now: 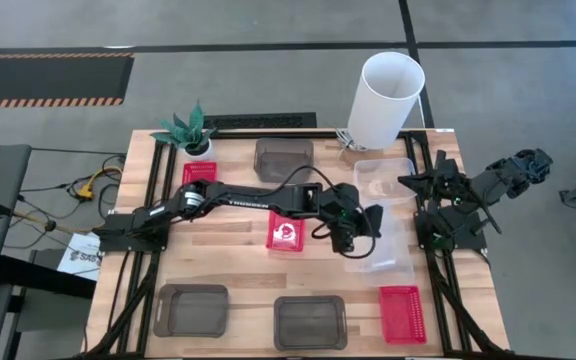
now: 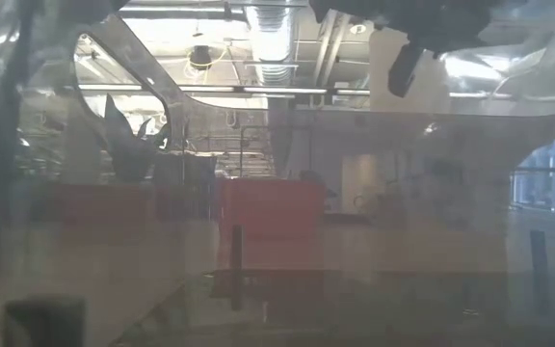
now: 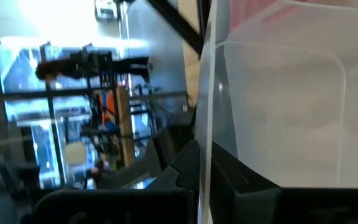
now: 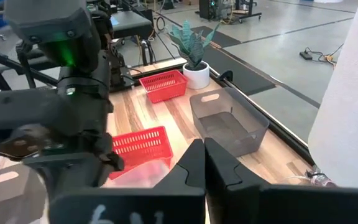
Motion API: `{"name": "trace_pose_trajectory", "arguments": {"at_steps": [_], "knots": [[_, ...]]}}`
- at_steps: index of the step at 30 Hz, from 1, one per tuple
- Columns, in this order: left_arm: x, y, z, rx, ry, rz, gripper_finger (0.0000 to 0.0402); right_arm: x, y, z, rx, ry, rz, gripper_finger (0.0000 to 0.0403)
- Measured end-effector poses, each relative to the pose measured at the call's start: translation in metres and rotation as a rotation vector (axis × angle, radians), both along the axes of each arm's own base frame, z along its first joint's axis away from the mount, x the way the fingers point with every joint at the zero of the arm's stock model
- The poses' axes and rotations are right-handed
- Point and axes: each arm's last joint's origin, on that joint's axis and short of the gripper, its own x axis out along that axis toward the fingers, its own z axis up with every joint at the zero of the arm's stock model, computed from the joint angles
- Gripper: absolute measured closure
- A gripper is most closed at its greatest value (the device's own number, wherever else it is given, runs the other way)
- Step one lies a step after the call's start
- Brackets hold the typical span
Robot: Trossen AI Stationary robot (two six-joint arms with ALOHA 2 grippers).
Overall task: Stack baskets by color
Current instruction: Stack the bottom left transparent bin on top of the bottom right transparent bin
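Lighting: even and bright overhead, soft shadows on the pale wooden tabletop. Low view: hazy and smeared behind a clear transparent plastic basket. Left wrist view: blown-out window glare upper left.

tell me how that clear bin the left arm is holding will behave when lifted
The clear bin looks thin-walled and empty, so probably light and a bit flexy. Held by one wall in the left gripper, it may sag or tilt. Its smooth plastic could slip.

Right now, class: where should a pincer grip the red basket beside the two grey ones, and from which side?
Probably the rim of one long wall of the red basket, from straight above, one finger inside, one outside. It lies flat, open side up, walls thin and upright, with nothing touching it.
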Motion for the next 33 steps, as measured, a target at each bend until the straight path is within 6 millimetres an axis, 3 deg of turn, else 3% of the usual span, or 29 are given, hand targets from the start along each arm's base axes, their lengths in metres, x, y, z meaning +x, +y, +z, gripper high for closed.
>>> {"name": "trace_pose_trajectory", "arguments": {"at_steps": [9,15,21,33], "knots": [[0.003,0.016,0.006,-0.07,-0.042,0.064,0.0401,0.0,0.0,0.0,-0.002,0.0,-0.001,0.0393],[-0.001,0.006,0.025,-0.09,-0.031,0.039,0.0401,0.0,0.0,0.0,-0.005,0.005,-0.001,0.0393],[-0.005,-0.008,0.019,-0.096,0.056,0.018,0.0401,-0.001,-0.001,-0.003,-0.021,0.033,-0.001,0.0393],[-0.007,0.004,0.016,-0.161,0.117,0.005,0.0401,-0.001,-0.001,-0.003,-0.003,0.027,-0.006,0.0393]]}}
